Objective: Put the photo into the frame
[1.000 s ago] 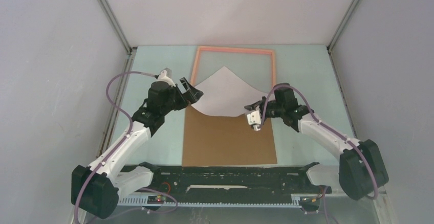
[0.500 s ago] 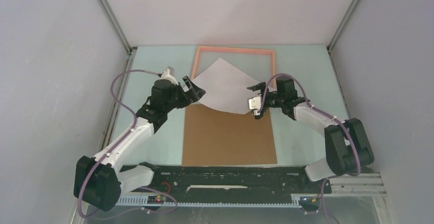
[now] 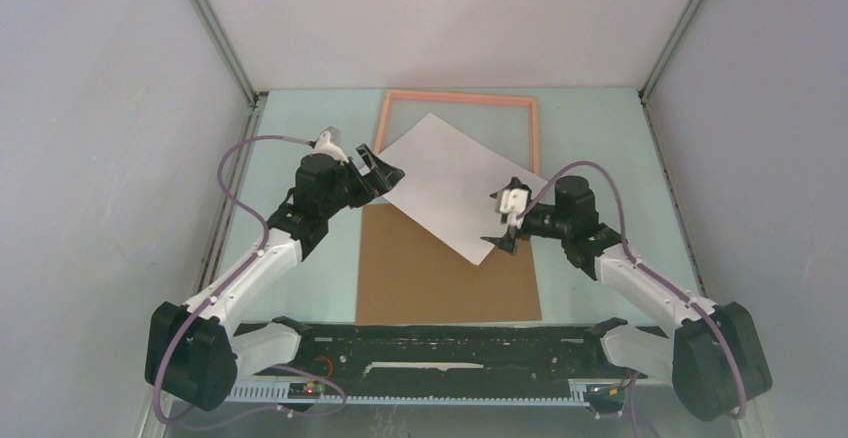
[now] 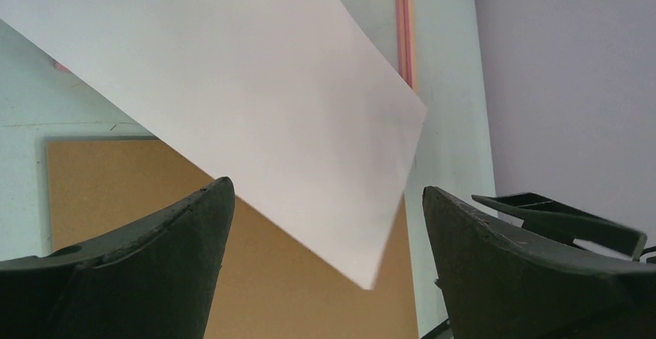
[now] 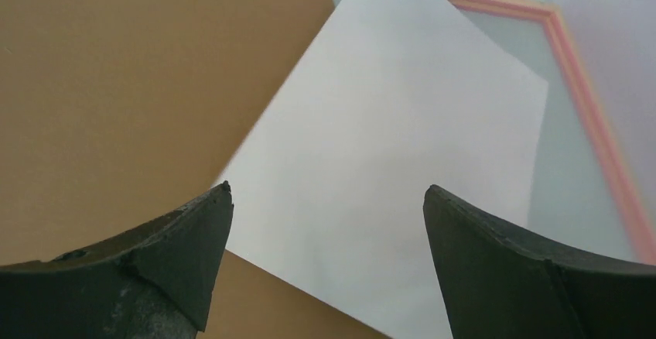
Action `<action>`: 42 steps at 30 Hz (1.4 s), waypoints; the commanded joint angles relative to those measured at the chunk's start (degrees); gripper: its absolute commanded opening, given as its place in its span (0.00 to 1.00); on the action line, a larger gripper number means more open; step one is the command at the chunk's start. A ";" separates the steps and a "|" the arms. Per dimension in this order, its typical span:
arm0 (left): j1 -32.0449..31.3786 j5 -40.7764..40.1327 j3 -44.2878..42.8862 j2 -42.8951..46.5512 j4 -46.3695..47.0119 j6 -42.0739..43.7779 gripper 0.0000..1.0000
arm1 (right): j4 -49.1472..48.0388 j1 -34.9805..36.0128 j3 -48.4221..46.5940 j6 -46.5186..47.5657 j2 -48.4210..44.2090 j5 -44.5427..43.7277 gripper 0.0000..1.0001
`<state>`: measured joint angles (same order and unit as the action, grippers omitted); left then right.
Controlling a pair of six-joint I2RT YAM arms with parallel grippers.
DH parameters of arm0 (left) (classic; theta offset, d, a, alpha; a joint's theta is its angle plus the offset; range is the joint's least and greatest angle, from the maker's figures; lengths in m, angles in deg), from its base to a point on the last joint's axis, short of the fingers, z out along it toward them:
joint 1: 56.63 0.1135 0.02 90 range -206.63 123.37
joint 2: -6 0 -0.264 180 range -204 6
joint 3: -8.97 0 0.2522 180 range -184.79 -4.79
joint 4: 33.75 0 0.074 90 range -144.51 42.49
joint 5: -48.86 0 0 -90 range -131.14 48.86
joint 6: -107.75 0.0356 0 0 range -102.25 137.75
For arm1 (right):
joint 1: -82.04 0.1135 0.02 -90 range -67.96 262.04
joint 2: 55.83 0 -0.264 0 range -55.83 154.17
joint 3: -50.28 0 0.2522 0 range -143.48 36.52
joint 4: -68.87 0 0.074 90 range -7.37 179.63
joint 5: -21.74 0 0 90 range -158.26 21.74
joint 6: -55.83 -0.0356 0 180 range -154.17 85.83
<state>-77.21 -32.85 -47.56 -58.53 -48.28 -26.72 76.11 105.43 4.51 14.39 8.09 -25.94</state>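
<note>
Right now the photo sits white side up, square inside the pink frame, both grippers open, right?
Not square inside: the top external view shows the photo skewed, partly over the frame, partly over the brown backing board. White side up, left gripper and right gripper open: correct.

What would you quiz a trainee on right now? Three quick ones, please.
1. True or false: the photo sits squarely inside the frame.
2. Which side of the photo faces up? A) printed B) plain white
3. Fill in: the left pincer and right pincer are both ____.
Key: 1 false, it lies skewed over the frame and backing board; 2 B; 3 open.
</note>
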 commanded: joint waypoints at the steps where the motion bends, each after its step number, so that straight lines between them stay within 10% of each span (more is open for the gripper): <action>1: 0.35 0.70 1.91 2.92 3.21 -0.94 1.00 | -7.62 -2.36 2.11 -30.07 -2.43 13.47 1.00; 9: 0.36 0.35 3.28 4.15 4.25 -1.31 1.00 | 15.13 -1.89 -5.85 -70.27 -13.27 -30.09 1.00; 14: 0.43 -0.15 2.79 4.35 4.44 -0.95 1.00 | 20.20 -14.62 -5.59 -90.44 -10.97 -24.90 1.00; 18: 0.43 -0.79 0.69 3.63 4.19 -0.42 1.00 | -0.37 -26.66 2.82 -103.47 -2.35 -13.43 0.99; 23: 0.45 -1.34 -3.97 1.50 4.12 0.40 1.00 | -23.77 -27.82 3.45 -108.16 15.43 -6.68 0.72; 34: 0.54 -0.13 -5.54 -3.29 8.85 -1.53 1.00 | -58.01 -30.72 2.94 -123.82 44.18 -1.92 0.53; 42: 0.56 0.28 -5.22 -3.80 10.51 -2.54 1.00 | -56.33 -30.63 0.77 -124.01 46.45 -1.10 0.34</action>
<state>-77.06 -33.28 -50.27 -62.93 -41.38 -28.35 24.81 74.92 7.14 -108.14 54.43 -28.34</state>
